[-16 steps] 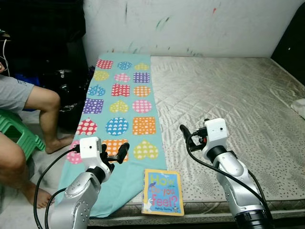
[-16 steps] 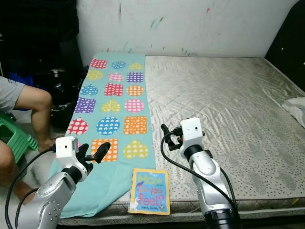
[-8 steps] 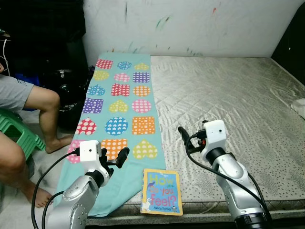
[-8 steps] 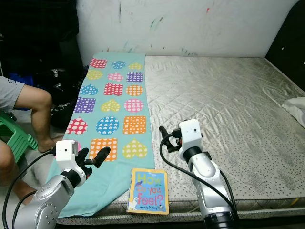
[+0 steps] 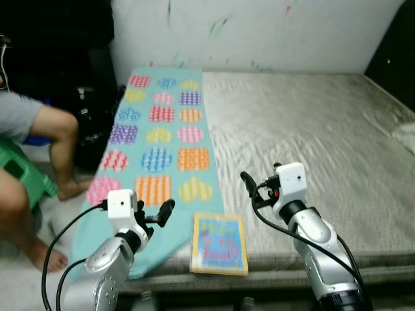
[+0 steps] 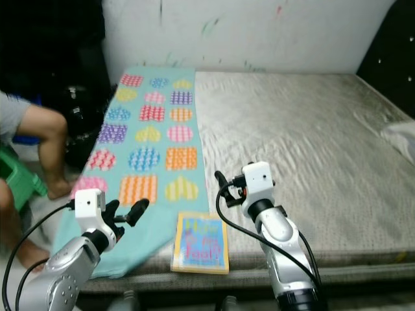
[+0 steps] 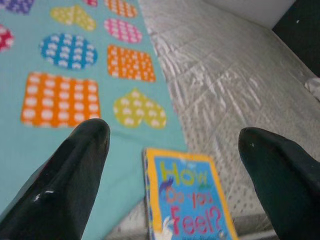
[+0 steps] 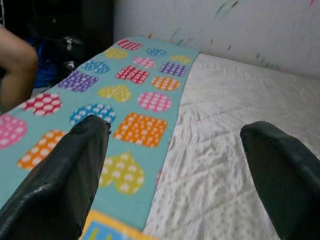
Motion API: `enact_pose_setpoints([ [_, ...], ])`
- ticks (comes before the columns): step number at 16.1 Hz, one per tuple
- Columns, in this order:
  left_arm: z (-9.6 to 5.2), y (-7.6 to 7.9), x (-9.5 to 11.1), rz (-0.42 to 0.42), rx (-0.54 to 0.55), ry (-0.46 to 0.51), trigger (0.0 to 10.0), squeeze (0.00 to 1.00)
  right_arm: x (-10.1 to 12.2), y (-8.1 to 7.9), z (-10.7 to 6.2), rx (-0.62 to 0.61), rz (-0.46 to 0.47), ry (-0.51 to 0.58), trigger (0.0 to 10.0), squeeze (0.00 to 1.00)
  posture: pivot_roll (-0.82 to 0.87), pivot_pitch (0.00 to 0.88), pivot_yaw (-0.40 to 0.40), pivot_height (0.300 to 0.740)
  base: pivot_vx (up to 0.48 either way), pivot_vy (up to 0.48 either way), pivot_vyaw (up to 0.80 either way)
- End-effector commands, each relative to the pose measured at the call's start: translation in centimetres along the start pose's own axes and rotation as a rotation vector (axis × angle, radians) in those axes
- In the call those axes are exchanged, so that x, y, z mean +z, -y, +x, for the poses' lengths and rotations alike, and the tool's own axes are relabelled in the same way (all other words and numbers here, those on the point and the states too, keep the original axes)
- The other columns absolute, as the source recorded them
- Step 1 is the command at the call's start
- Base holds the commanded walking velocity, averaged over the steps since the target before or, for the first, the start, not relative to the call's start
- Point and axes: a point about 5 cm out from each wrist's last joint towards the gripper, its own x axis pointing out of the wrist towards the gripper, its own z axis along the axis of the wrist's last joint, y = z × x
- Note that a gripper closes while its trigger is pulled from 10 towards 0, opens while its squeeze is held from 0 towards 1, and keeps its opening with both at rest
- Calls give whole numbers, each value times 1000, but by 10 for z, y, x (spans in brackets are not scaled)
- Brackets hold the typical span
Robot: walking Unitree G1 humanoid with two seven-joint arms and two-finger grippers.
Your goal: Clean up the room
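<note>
Book [image 5: 220,243] lying flat at bed's [image 5: 337,129] front edge, beside teal blanket [image 5: 159,155]. Left gripper [image 7: 170,165] and right gripper [image 8: 175,165] hovering above, both wide open, empty.

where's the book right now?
In the left eye view the book lies flat at the near edge of the mattress, beside the teal patterned sheet, between the left gripper and right gripper.

book [image 5: 219,243] | yellow-bordered blue cover | flat, face up | mattress [image 5: 324,129] front edge, beside blanket [image 5: 155,155]
</note>
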Motion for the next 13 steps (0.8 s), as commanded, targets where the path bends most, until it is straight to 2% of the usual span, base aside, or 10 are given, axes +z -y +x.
enact_pose_setpoints([
  [1,-1,-3,2,11,28,10,10000,0,2,-1,0,7,0,2,10000,0,-31,27,-40,620,0,0,0],
  [3,-1,-4,6,10,39,50,10000,0,2,-1,0,9,-5,3,10000,0,-32,31,-41,620,0,0,0],
  [13,-3,-9,7,-21,84,57,10000,0,2,-2,1,22,-18,5,10000,0,-29,38,-44,620,0,0,0],
])
